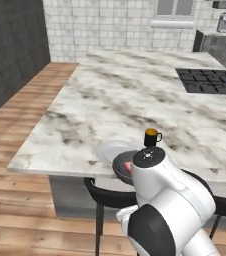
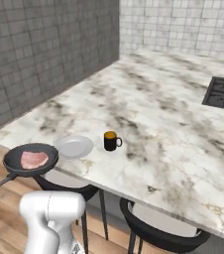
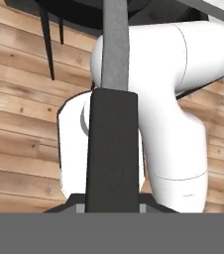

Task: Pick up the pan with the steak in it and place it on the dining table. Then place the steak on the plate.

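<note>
Pan (image 2: 30, 159), small, round and black with a dark non-stick inside, hangs in the air just off the near edge of the white-and-grey veined marble bench (image 2: 148, 124), carried level. Its long straight black handle (image 3: 115, 99) runs up through the hand view, and the fingers are closed narrowly on it. A flat pink-red steak (image 2: 33, 159) with a pale fatty edge lies inside the pan. On the bench just beside the pan sits a round, shallow light-grey plate (image 2: 74, 147), and near that a small dark mug (image 2: 111, 141) with an orange inside. Black stools (image 2: 158, 228) stand under the bench edge.
</note>
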Robot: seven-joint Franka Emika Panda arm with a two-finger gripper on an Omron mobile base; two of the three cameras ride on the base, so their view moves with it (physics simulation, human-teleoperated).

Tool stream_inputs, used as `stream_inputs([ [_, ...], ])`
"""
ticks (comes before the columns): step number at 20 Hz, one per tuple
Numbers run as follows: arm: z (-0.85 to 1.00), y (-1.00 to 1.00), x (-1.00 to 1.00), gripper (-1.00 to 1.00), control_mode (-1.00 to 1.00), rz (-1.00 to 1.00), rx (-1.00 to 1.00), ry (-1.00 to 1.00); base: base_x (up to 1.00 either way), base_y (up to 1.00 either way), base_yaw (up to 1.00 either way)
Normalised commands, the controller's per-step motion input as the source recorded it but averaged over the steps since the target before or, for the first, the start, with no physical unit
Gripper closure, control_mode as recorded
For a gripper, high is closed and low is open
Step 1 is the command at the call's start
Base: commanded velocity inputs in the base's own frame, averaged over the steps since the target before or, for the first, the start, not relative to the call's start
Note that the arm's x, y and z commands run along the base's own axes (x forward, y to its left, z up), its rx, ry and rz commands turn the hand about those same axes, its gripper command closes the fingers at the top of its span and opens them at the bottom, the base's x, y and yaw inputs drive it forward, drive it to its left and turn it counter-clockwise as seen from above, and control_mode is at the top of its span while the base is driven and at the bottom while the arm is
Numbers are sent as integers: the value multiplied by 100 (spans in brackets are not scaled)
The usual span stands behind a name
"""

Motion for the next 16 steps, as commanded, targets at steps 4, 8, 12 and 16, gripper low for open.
stream_inputs([
  [4, 0, 0, 0, 100, 100, 0, 0, 0, 0, 71, -10],
  [8, 0, 0, 0, 100, 100, 0, 0, 0, 0, 81, -14],
  [12, 0, 0, 0, 100, 100, 0, 0, 0, 0, 77, -14],
  [16, 0, 0, 0, 100, 100, 0, 0, 0, 0, 33, -5],
])
